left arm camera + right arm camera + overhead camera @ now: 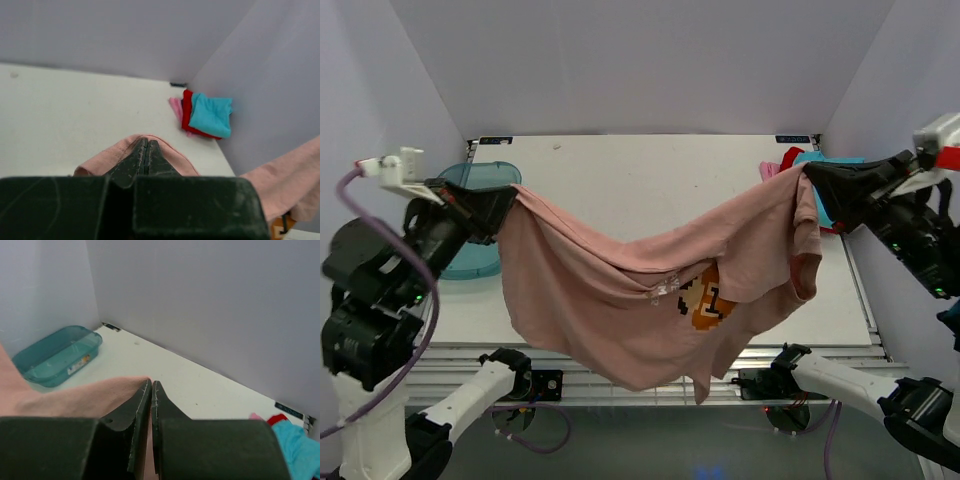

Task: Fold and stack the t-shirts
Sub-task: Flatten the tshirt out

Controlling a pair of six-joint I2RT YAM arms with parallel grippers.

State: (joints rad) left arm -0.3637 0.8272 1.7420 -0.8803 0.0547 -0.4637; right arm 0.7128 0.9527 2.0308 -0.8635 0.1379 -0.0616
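The left gripper (508, 200) and the right gripper (812, 175) are each closed on the dusty-pink t-shirt (640, 300). It hangs spread between them above the table (620, 170). Folded tees (207, 116) lie in the far right corner.

The top camera looks down from high above the near edge, taking in the whole worktop (650, 180). The left wrist camera looks low over its fingers (132, 162) toward the far right corner and the stack (207, 115). The right wrist camera faces the far left corner and tray (57, 355), and the top view shares both corners.
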